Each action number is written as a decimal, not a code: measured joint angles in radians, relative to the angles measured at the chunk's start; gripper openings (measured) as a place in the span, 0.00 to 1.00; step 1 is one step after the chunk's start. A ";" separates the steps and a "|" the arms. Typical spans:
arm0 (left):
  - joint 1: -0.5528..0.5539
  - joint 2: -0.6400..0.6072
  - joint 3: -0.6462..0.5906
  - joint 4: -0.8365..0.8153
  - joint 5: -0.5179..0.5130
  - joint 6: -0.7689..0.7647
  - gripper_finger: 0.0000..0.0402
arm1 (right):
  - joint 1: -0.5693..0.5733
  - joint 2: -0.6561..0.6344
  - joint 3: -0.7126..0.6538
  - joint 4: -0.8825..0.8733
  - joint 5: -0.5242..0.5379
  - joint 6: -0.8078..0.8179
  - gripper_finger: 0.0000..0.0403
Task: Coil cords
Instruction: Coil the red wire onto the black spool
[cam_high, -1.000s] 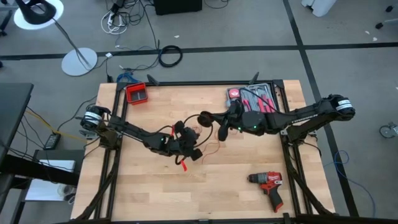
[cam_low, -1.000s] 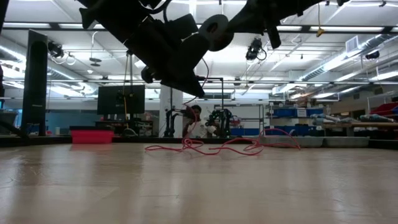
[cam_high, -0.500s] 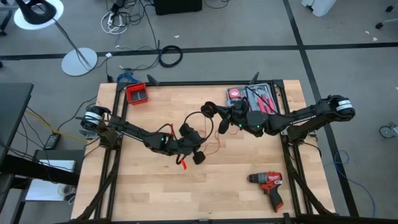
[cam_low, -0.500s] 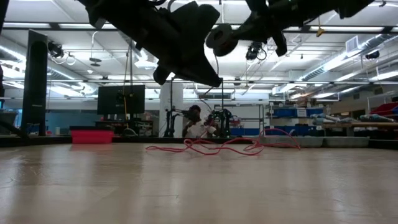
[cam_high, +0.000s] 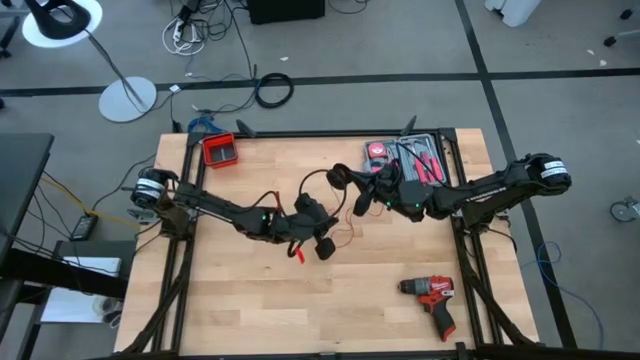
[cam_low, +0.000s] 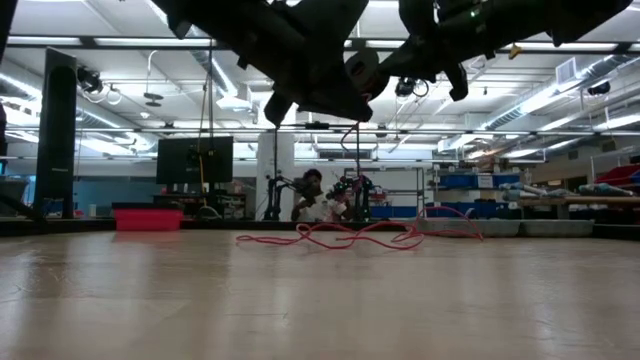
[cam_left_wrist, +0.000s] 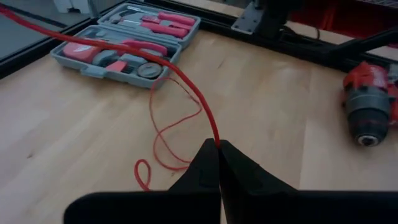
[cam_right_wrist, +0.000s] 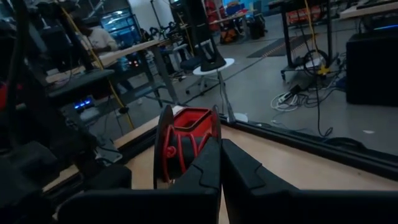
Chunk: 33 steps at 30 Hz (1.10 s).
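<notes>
Here my left gripper (cam_left_wrist: 218, 147) pinches the thin red cord (cam_left_wrist: 163, 126), which loops loosely over the pale wooden tabletop (cam_left_wrist: 74, 112); my right gripper (cam_right_wrist: 220, 149) is clamped together beside it.

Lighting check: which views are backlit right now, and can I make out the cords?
Low view: ceiling lights sit behind the arms, so they read as black silhouettes; the cords on the table are lit and plain. Left wrist view: even light, cords stand out against the wood, left gripper a dark mass. High view: even, no glare.
</notes>
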 joint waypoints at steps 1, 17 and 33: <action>0.007 0.000 0.011 -0.022 0.001 0.002 0.00 | 0.000 0.000 0.000 0.002 0.001 0.000 0.00; 0.097 0.014 0.034 -0.050 -0.034 0.081 0.00 | -0.007 0.000 0.000 0.013 -0.005 0.042 0.00; 0.087 0.033 0.046 0.152 0.085 0.087 0.00 | -0.019 0.000 0.000 -0.016 0.000 -0.105 0.00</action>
